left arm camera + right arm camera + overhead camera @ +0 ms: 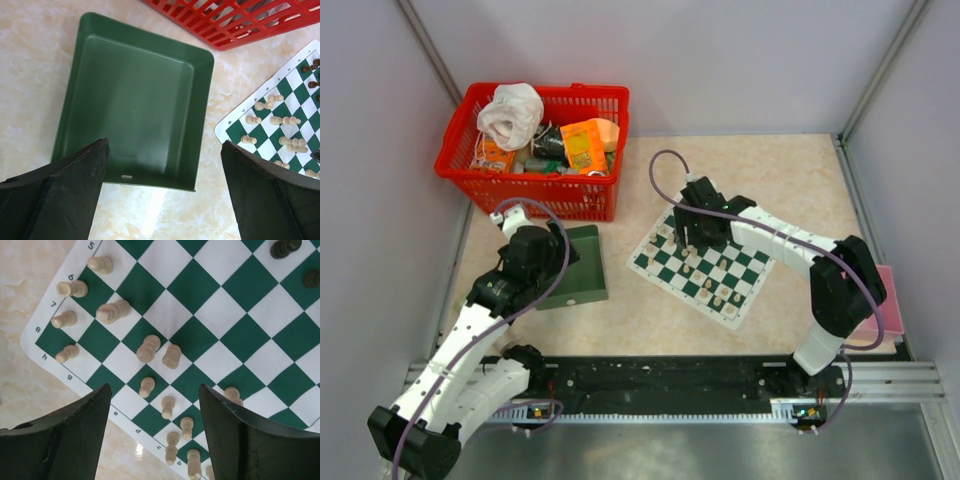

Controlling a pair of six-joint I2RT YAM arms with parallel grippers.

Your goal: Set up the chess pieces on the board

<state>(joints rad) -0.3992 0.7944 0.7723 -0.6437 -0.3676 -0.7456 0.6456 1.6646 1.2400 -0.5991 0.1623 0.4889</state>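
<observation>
The board (642, 262) lies right of the table's middle, its green and white checks filling the right wrist view (240, 330). Several cream chess pieces (148, 347) stand upright along its near ranks. Two black chess pieces (285, 247) show at the far edge. My right gripper (695, 235) hovers over the board's far left part. Its jaws (155, 392) are open above the cream pawns and hold nothing. My left gripper (555, 245) hangs open and empty (165, 145) over the near edge of the green tray (135, 90).
A red basket (535, 150) full of assorted items stands at the back left, just behind the tray (582, 265). A pink object (885, 300) lies at the right edge by the right arm's base. White walls enclose the table on three sides.
</observation>
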